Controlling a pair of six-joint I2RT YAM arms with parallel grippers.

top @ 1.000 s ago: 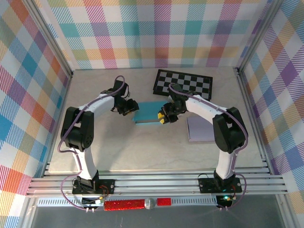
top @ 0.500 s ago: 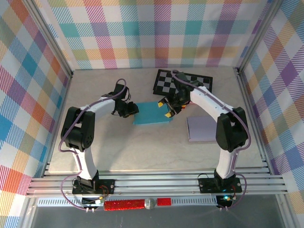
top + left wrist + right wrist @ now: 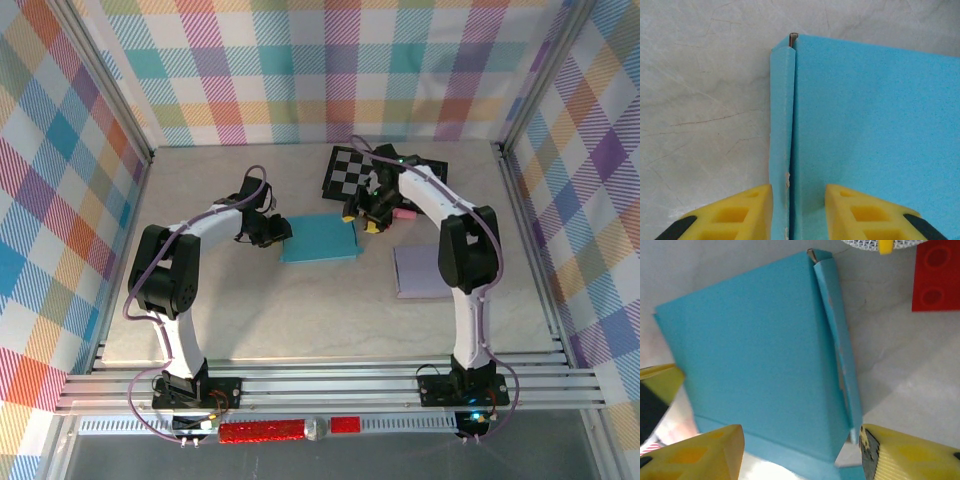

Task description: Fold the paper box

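The blue paper box [image 3: 320,240] lies flat in the middle of the table. In the left wrist view its folded side flap [image 3: 780,125] runs along the left edge of the box top [image 3: 875,135]. My left gripper [image 3: 277,230] is at that edge, its jaws a little apart. The yellow fingers [image 3: 730,212] straddle the flap's seam, and the left gripper [image 3: 799,192] grips nothing. My right gripper [image 3: 366,214] hovers open over the box's far right corner. In the right wrist view the box [image 3: 755,355] sits between the right gripper's [image 3: 800,435] wide-spread jaws.
A black-and-white checkered board [image 3: 385,175] lies behind the box. A lavender pad [image 3: 422,270] sits to the right, with a small pink piece [image 3: 404,214] beyond it. A red brick [image 3: 936,275] lies near the box's corner.
My right gripper has opened, let go of the box's right side and moved back toward the checkered board. The box now lies flatter and wider. The left gripper has barely moved.
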